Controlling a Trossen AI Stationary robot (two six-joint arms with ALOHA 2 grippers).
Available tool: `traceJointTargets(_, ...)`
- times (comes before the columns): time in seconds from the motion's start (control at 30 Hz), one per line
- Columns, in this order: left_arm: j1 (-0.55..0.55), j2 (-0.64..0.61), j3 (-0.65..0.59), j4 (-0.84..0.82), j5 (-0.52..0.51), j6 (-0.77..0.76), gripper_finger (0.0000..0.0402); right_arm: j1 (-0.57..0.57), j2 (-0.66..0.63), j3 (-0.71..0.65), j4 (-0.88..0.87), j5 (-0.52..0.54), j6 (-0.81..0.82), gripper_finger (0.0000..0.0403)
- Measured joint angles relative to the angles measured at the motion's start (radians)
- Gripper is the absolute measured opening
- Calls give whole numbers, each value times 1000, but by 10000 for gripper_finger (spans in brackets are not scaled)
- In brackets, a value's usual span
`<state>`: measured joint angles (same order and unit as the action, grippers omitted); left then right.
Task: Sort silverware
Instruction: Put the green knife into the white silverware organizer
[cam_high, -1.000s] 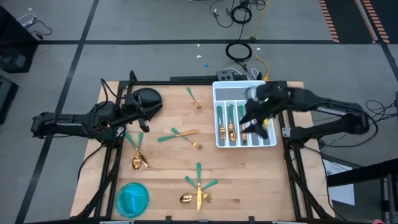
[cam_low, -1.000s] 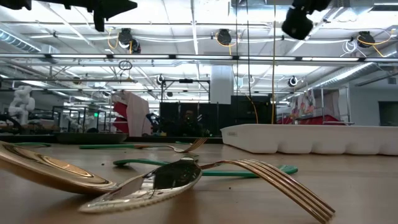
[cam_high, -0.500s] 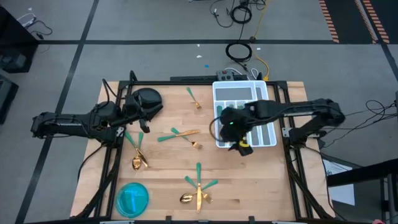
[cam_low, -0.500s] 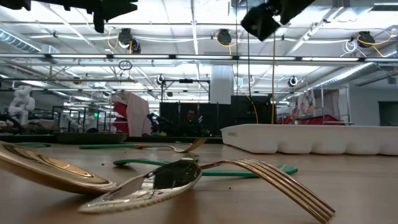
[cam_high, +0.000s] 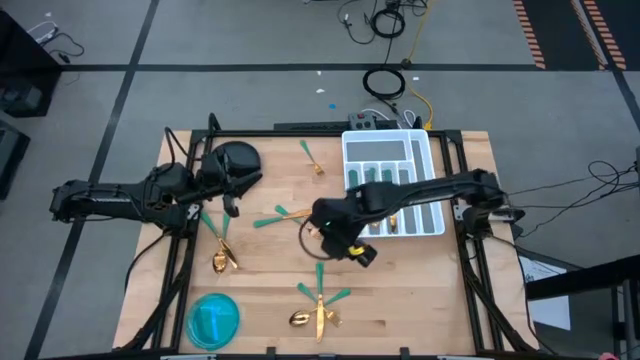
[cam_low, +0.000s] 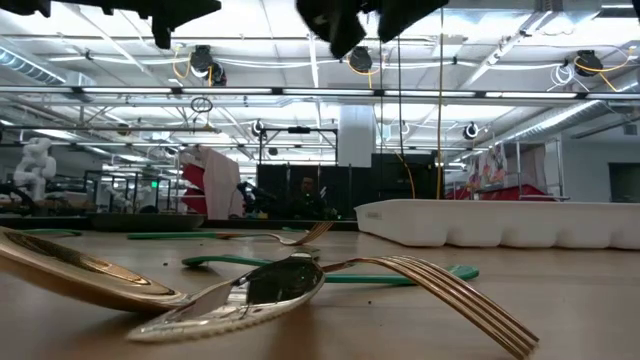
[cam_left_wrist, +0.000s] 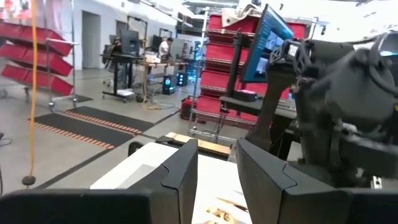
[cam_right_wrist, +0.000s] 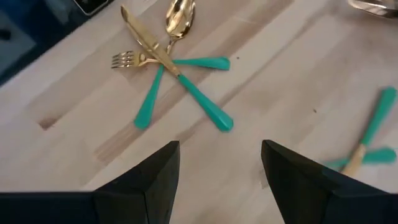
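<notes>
Wooden counter (cam_high: 400, 290) carries the silverware (cam_high: 318, 308) — gold heads, slim green handles — scattered, some in the white tray (cam_high: 420, 150). I see the right gripper (cam_high: 335, 243) spread, empty, mid-counter; the left gripper (cam_high: 228, 200) slightly parted.

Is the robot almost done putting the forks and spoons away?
Not yet. Some silverware already lies in the tray. The right tool is open and empty above the table. Left to sort: the pile ahead of it and other pieces scattered around.
</notes>
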<state>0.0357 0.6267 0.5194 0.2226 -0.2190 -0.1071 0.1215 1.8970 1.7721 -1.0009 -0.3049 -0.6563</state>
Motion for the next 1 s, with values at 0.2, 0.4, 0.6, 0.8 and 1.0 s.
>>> traceJointTargets(0.2,0,-23,0,0,10,44,116,59,120,59,-4,145,-133,219)
traceJointTargets(0.4,0,-47,-1,-32,10,62,116,109,224,89,2,201,-218,219)
traceJointTargets(0.6,0,-49,-2,-50,2,65,116,157,288,89,64,203,-304,219)
traceJointTargets(0.8,0,-49,-2,-50,-14,64,116,208,312,89,169,204,-395,219)
traceJointTargets(1.0,0,-49,-2,-50,-20,64,116,228,313,89,237,200,-408,219)
